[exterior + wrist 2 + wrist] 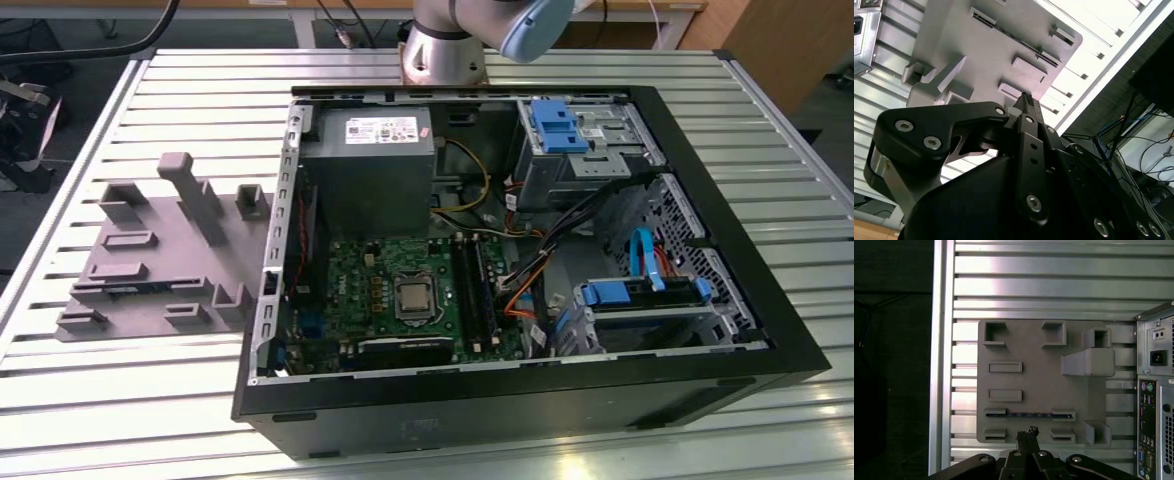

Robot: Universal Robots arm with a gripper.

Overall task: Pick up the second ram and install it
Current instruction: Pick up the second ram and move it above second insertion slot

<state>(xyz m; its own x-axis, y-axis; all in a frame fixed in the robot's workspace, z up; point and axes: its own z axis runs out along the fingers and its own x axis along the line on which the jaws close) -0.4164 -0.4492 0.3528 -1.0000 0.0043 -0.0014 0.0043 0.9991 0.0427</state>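
Dark second ram [1029, 415]; grey holder [1039, 382]

The second ram [1029, 415] was a long, thin, dark circuit-board stick that stood level on its long edge on the grey holder plate [1044, 375]. Each end sat in a slotted block [995, 412] near one edge of the plate, with the span between left unsupported. In the second wrist view the second ram [1019, 41] appeared edge-on as a narrow dark line running straight from block to block.
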